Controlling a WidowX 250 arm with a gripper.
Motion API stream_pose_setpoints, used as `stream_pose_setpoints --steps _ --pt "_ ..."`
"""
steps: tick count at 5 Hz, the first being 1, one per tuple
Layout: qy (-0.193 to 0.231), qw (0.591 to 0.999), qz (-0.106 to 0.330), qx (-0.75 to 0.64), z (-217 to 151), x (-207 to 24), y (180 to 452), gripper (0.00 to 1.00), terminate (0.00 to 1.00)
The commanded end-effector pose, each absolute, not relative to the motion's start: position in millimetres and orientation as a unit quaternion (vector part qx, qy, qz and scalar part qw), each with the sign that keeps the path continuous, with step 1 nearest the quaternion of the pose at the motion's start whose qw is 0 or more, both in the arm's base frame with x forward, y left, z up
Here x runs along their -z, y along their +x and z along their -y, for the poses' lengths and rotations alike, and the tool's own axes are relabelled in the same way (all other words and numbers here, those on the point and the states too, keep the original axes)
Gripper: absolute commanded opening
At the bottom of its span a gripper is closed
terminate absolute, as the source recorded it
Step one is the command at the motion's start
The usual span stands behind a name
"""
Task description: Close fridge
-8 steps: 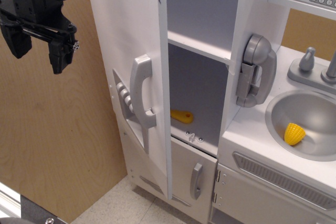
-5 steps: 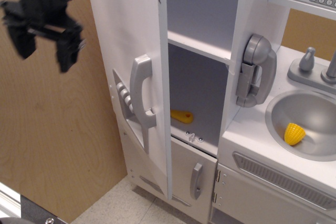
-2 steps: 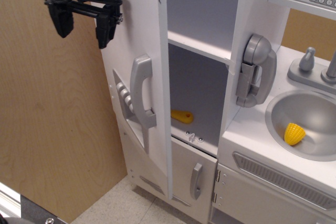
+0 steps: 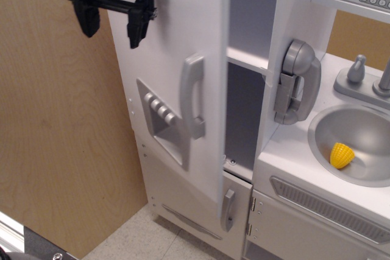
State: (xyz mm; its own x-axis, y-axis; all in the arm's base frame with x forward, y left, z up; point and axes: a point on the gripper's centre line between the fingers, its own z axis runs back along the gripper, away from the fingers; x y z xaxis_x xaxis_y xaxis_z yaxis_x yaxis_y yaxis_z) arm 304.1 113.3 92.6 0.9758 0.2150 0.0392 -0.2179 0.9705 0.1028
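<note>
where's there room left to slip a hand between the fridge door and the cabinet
Only a narrow dark gap remains between the fridge door edge and the frame carrying the grey phone. The shelf crosses it. The gripper, open, crowds the door's upper left.

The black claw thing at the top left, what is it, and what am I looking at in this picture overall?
That black claw is a robot arm's gripper, a two-fingered hand. Its fingers are spread open and hold nothing; it sits against the upper part of the fridge door. There is a single camera, looking down from the side at a white toy kitchen. The fridge door, with its grey handle and a dispenser panel, is partly open, with a narrow gap showing a shelf inside. To the right hang a grey toy phone and a sink holding a yellow toy corn.
</note>
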Motion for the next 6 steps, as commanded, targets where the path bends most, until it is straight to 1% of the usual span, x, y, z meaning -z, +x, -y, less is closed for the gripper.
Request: stream_pose_setpoints --steps 1,2,3,4,6 --pt "0.048 0.989 0.047 -0.135 -115.8 -107.9 332.0 1.0 0.0" --pt "0.047 0.987 0.052 -0.144 -115.1 -108.6 338.4 1.0 0.0" --pt "0.047 0.986 0.063 -0.148 -115.1 -108.1 338.4 1.0 0.0" --pt "0.036 0.985 0.063 -0.159 -114.2 -111.6 341.1 1.0 0.0" --pt "0.032 0.983 0.068 -0.17 -114.1 -113.0 346.9 1.0 0.0"
